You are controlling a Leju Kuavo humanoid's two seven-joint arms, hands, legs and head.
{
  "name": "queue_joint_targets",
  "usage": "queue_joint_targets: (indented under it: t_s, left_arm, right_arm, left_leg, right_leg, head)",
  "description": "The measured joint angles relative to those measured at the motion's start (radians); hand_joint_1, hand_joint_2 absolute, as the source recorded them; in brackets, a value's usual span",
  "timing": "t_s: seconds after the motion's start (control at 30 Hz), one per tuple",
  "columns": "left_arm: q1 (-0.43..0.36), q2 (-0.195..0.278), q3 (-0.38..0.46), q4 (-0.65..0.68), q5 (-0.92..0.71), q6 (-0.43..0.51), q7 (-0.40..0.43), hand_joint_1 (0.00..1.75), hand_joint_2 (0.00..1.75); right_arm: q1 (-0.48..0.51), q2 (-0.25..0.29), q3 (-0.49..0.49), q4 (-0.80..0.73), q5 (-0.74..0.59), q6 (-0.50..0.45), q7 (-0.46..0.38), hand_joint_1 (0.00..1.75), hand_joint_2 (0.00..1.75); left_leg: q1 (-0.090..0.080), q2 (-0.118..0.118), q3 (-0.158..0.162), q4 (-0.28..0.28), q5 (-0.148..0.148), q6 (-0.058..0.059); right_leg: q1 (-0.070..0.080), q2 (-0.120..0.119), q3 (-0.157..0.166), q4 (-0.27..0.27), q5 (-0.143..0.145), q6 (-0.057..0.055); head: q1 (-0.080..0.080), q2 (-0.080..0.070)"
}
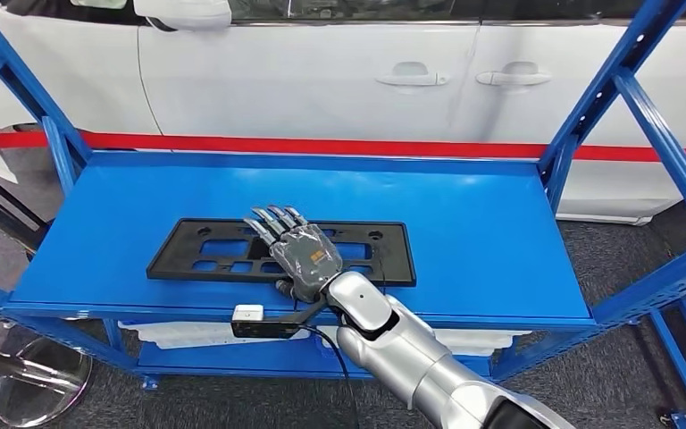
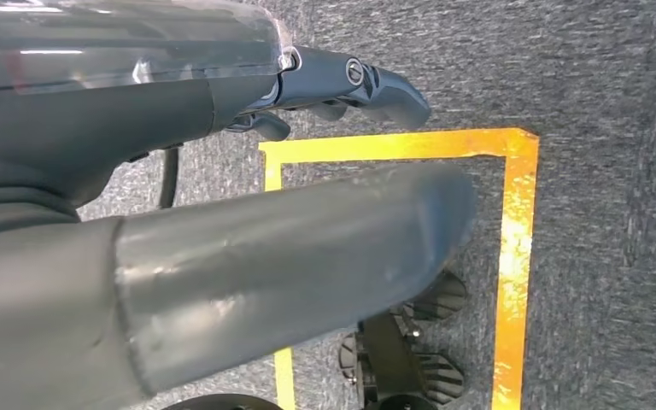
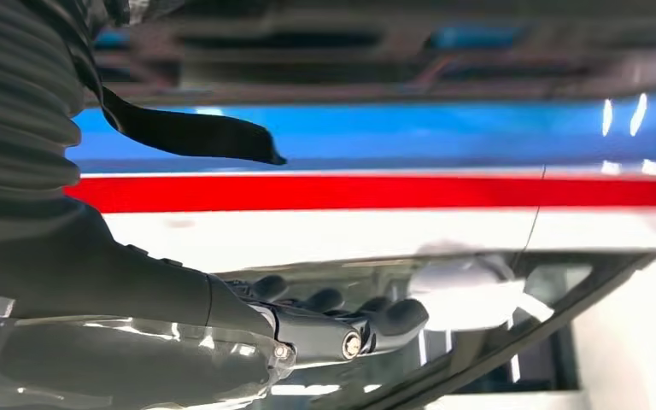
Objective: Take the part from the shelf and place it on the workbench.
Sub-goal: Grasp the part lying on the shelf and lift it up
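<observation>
The left hand (image 2: 342,85) hangs over the floor, fingers loosely apart and holding nothing, while the black part (image 1: 223,253) lies flat mid-shelf (image 1: 500,232) under the right hand (image 1: 299,250), whose straight fingers hover above it without gripping, so a lift would leave the flat piece behind.

Silver right arm (image 1: 429,362) with rounded glossy segments, grey right hand (image 1: 304,255) under clear film with dark fingers, small white-topped black camera (image 1: 259,322) with black cable at wrist, left hand (image 2: 222,196) with thick grey thumb
</observation>
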Motion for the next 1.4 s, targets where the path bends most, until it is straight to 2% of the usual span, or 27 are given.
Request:
queue_joint_targets:
  t_s: [0.07,0.1,0.2,0.23,0.27,0.3,0.37,0.43,0.47,0.53,0.6,0.63,0.7,0.73,0.77,0.8,0.87,0.9,0.97,1.07,1.13,1.2,1.23,1.27,1.3,1.33,1.4]
  left_arm:
    - [0.002,0.000,0.001,0.000,-0.005,-0.001,0.000,0.00,0.00]
    - [0.002,0.000,0.002,0.000,-0.006,-0.001,-0.001,0.00,0.00]
    - [0.001,0.000,0.003,0.000,-0.008,-0.001,-0.001,0.00,0.00]
    - [0.001,0.000,0.004,0.000,-0.008,-0.001,-0.001,0.00,0.00]
    - [0.002,0.000,0.004,0.000,-0.008,-0.001,-0.001,0.00,0.00]
    - [0.002,0.000,0.004,0.000,-0.008,-0.001,-0.001,0.00,0.00]
    - [0.002,-0.001,0.004,0.000,-0.009,-0.001,-0.001,0.00,0.00]
    - [0.001,-0.004,0.004,0.000,-0.009,-0.002,-0.002,0.00,0.00]
    - [0.001,-0.005,0.004,0.000,-0.009,-0.002,-0.002,0.00,0.00]
    - [0.001,-0.005,0.004,0.000,-0.010,-0.002,-0.002,0.00,0.00]
    - [0.001,-0.005,0.004,0.000,-0.012,-0.002,-0.003,0.00,0.00]
    - [0.000,-0.004,0.004,0.000,-0.014,-0.002,-0.003,0.00,0.00]
    - [0.001,-0.002,0.004,0.000,-0.019,-0.001,-0.004,0.00,0.00]
    - [0.002,-0.001,0.004,0.000,-0.022,-0.001,-0.004,0.00,0.00]
    - [0.003,0.000,0.005,0.000,-0.027,0.000,-0.005,0.00,0.00]
    - [0.003,0.000,0.005,0.000,-0.031,0.001,-0.006,0.00,0.00]
    - [0.002,0.001,0.005,0.000,-0.039,0.002,-0.008,0.00,0.00]
    - [0.000,0.002,0.004,0.000,-0.042,0.003,-0.009,0.00,0.00]
    - [-0.004,0.002,0.004,0.000,-0.051,0.003,-0.011,0.00,0.00]
    - [-0.006,0.002,0.004,0.000,-0.066,0.002,-0.014,0.00,0.00]
    - [-0.008,0.003,0.004,0.000,-0.074,0.001,-0.015,0.00,0.00]
    - [-0.010,0.003,0.004,0.000,-0.081,0.000,-0.015,0.00,0.00]
    - [-0.010,0.003,0.004,0.000,-0.084,-0.001,-0.015,0.00,0.00]
    - [-0.010,0.004,0.004,0.000,-0.087,-0.002,-0.015,0.00,0.00]
    - [-0.011,0.004,0.004,0.000,-0.090,-0.003,-0.014,0.00,0.00]
    - [-0.011,0.004,0.004,0.000,-0.094,-0.004,-0.014,0.00,0.00]
    - [-0.013,0.003,0.004,0.000,-0.100,-0.006,-0.014,0.00,0.00]
  right_arm:
    - [0.003,0.000,0.005,0.008,0.006,0.016,0.000,0.00,1.75]
    - [0.004,0.000,0.008,0.011,0.007,0.023,-0.001,0.00,1.75]
    - [0.010,-0.003,0.017,0.022,0.007,0.035,-0.002,0.00,1.75]
    - [0.014,-0.004,0.020,0.026,0.007,0.036,-0.003,0.00,1.75]
    - [0.017,-0.006,0.022,0.030,0.007,0.036,-0.003,0.00,1.75]
    - [0.018,-0.009,0.024,0.034,0.007,0.037,-0.003,0.00,1.75]
    - [0.016,-0.011,0.026,0.039,0.007,0.042,-0.003,0.00,1.75]
    - [0.012,-0.012,0.027,0.042,0.007,0.048,-0.003,0.00,1.75]
    - [0.011,-0.013,0.027,0.043,0.007,0.050,-0.003,0.00,1.75]
    - [0.010,-0.014,0.028,0.045,0.016,0.050,-0.001,0.00,1.75]
    - [0.008,-0.014,0.034,0.047,0.043,0.038,0.012,0.00,1.75]
    - [0.008,-0.014,0.040,0.047,0.063,0.027,0.023,0.00,1.75]
    - [0.011,-0.013,0.056,0.052,0.106,-0.002,0.050,0.00,1.75]
    - [0.014,-0.012,0.064,0.056,0.129,-0.018,0.066,0.00,1.75]
    - [0.018,-0.009,0.072,0.061,0.156,-0.035,0.085,0.00,1.75]
    - [0.020,-0.004,0.081,0.066,0.185,-0.051,0.106,0.00,1.75]
    - [0.019,0.006,0.095,0.076,0.242,-0.071,0.145,0.00,1.75]
    - [0.017,0.011,0.102,0.082,0.268,-0.077,0.163,0.00,1.75]
    - [0.009,0.021,0.114,0.100,0.325,-0.080,0.198,0.00,1.75]
    - [-0.005,0.039,0.131,0.146,0.395,-0.067,0.238,0.00,1.75]
    - [-0.014,0.054,0.135,0.184,0.408,-0.055,0.249,0.00,1.75]
    - [-0.025,0.067,0.138,0.223,0.408,-0.051,0.256,0.00,1.75]
    - [-0.030,0.071,0.139,0.241,0.407,-0.051,0.259,0.00,1.75]
    - [-0.036,0.076,0.139,0.257,0.405,-0.049,0.262,0.00,1.75]
    - [-0.044,0.080,0.139,0.272,0.402,-0.046,0.265,0.00,1.75]
    - [-0.052,0.085,0.139,0.285,0.398,-0.042,0.268,0.00,1.75]
    - [-0.071,0.093,0.139,0.309,0.388,-0.031,0.271,0.00,1.75]
  left_leg:
    - [0.002,0.000,0.000,0.001,0.001,0.011]
    - [0.003,0.001,0.000,0.000,0.002,0.018]
    - [0.002,0.003,-0.001,0.000,0.002,0.027]
    - [0.001,0.003,0.000,0.000,0.001,0.027]
    - [0.000,0.003,0.001,0.000,0.001,0.028]
    - [-0.001,0.002,0.003,0.000,0.000,0.028]
    - [-0.001,0.000,0.010,-0.004,-0.001,0.028]
    - [-0.001,-0.001,0.013,-0.009,-0.002,0.021]
    - [0.001,0.000,0.012,-0.011,-0.001,0.016]
    - [0.001,0.001,0.013,-0.014,-0.003,0.004]
    - [0.000,0.002,0.000,0.018,-0.028,-0.004]
    - [0.000,0.003,-0.021,0.065,-0.057,-0.008]
    - [0.000,0.003,-0.086,0.204,-0.121,-0.016]
    - [0.000,0.003,-0.113,0.257,-0.137,-0.019]
    - [0.000,0.003,-0.124,0.278,-0.133,-0.021]
    - [0.000,0.003,-0.114,0.253,-0.109,-0.022]
    - [0.001,0.004,-0.049,0.118,-0.039,-0.021]
    - [-0.001,0.004,-0.016,0.052,-0.015,-0.017]
    - [-0.004,0.003,0.012,-0.009,0.000,-0.006]
    - [-0.003,0.001,0.010,-0.011,0.004,0.014]
    - [0.000,0.003,0.010,-0.014,0.008,0.025]
    - [0.000,0.004,0.008,-0.013,0.009,0.030]
    - [0.000,0.004,0.008,-0.013,0.009,0.030]
    - [0.000,0.004,0.008,-0.013,0.009,0.030]
    - [0.000,0.004,0.009,-0.013,0.009,0.030]
    - [0.000,0.003,0.011,-0.013,0.008,0.029]
    - [0.000,0.002,0.015,-0.015,0.007,0.025]
  right_leg:
    - [-0.002,0.000,-0.007,0.021,-0.016,0.008]
    - [-0.004,-0.001,-0.022,0.054,-0.038,0.014]
    - [-0.011,-0.003,-0.116,0.250,-0.131,0.027]
    - [-0.013,-0.003,-0.140,0.296,-0.142,0.028]
    - [-0.013,-0.003,-0.146,0.303,-0.131,0.026]
    - [-0.013,-0.003,-0.131,0.266,-0.100,0.022]
    - [-0.006,-0.002,-0.063,0.119,-0.023,0.003]
    - [0.004,-0.002,-0.016,0.015,0.012,-0.014]
    - [0.007,-0.001,-0.010,-0.001,0.012,-0.019]
    - [0.005,-0.002,-0.006,-0.013,0.016,-0.021]
    - [-0.003,-0.003,0.003,-0.030,0.024,-0.021]
    - [-0.007,-0.005,0.006,-0.035,0.026,-0.021]
    - [-0.004,-0.006,0.006,-0.033,0.024,-0.025]
    - [-0.003,-0.007,0.005,-0.030,0.023,-0.026]
    - [-0.003,-0.007,0.005,-0.027,0.021,-0.027]
    - [-0.003,-0.006,0.005,-0.023,0.018,-0.026]
    - [-0.003,-0.004,0.008,-0.018,0.013,-0.023]
    - [-0.001,-0.003,0.008,-0.015,0.010,-0.019]
    - [0.003,-0.001,0.006,-0.011,0.008,-0.012]
    - [0.002,-0.001,-0.002,0.003,-0.001,0.000]
    - [-0.003,-0.002,-0.032,0.072,-0.048,0.012]
    - [-0.010,-0.003,-0.094,0.212,-0.118,0.021]
    - [-0.013,-0.003,-0.122,0.274,-0.140,0.023]
    - [-0.016,-0.003,-0.137,0.305,-0.143,0.024]
    - [-0.018,-0.004,-0.131,0.292,-0.125,0.024]
    - [-0.018,-0.004,-0.107,0.242,-0.092,0.020]
    - [-0.013,-0.003,-0.030,0.087,-0.024,0.007]
  head:
    - [0.000,0.000]
    - [0.000,0.000]
    - [0.000,0.000]
    - [0.000,0.000]
    - [0.000,0.000]
    - [0.000,0.000]
    - [0.000,0.000]
    - [0.000,0.000]
    - [0.001,0.000]
    - [0.001,0.000]
    - [0.001,0.000]
    - [0.000,0.000]
    - [0.000,0.000]
    - [0.000,0.000]
    - [0.000,0.000]
    - [0.000,0.000]
    - [0.000,0.000]
    - [0.001,0.000]
    - [0.001,0.000]
    - [0.001,0.000]
    - [0.001,0.000]
    - [0.001,0.000]
    - [0.001,0.000]
    - [0.001,0.000]
    - [0.001,0.000]
    - [0.001,0.000]
    - [0.001,0.000]
